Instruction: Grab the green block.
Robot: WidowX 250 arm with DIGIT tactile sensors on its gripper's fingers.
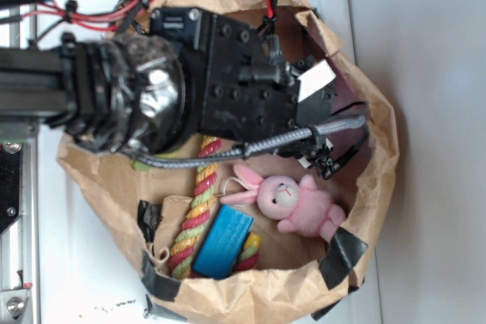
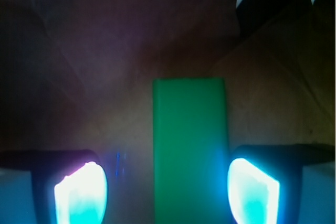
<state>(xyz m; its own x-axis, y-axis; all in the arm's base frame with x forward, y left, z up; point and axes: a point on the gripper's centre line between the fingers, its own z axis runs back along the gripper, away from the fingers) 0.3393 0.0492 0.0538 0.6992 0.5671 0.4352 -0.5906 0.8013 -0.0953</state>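
1. Gripper wide open, holding nothing; glowing pads stand either side of the green block, clear of both faces
2. Green block lies flat on the floor of the paper bag, long axis running away from the wrist camera; hidden under the arm in exterior view
3. Straddle suits a pinch across the narrow width
4. Pink bunny, blue block and rope toy lie apart, nearer the bag's other side

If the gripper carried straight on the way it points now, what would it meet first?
Probably the green block: the wrist view shows it lying between the fingers of the open gripper, reaching ahead. How far off is unclear.
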